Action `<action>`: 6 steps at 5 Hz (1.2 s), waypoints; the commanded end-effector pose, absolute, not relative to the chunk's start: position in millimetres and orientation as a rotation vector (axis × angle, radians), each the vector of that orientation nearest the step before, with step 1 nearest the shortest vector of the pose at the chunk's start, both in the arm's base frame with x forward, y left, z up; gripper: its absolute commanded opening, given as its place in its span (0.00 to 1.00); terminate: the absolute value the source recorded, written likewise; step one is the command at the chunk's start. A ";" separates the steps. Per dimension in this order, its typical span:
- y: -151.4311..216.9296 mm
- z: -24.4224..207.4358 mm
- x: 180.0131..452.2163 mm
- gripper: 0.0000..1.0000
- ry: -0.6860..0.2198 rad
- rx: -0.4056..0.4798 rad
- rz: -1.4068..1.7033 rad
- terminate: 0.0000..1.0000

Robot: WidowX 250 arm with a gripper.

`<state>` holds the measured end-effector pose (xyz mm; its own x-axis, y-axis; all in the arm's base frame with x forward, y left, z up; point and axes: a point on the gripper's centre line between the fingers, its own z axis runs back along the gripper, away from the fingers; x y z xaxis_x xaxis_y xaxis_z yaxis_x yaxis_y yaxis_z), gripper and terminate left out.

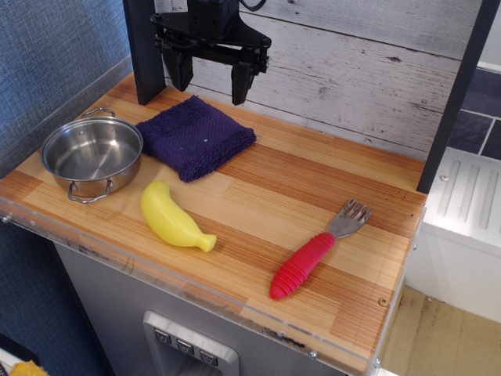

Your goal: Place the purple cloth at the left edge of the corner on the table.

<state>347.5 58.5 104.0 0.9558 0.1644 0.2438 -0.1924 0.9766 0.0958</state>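
The single view looks down on the counter [258,196]. The purple cloth [196,137] lies flat near the back left corner — just beside the steel pot [91,154], its left corner at the pot's rim. The black pincer [210,78] hangs above the cloth's back edge, fingers spread apart and gripping nothing. A yellow banana [172,218] lies in front of the cloth; a red-handled fork [317,251] sits well apart toward the right.
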 end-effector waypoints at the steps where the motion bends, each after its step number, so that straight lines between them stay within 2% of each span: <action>1: 58.5 104.0 347.5 1.00 -0.237 0.119 0.181 0.00; 4: 84.9 65.7 370.6 1.00 -0.194 0.114 0.268 0.00; 6: 98.3 40.6 376.0 1.00 -0.142 0.110 0.300 0.00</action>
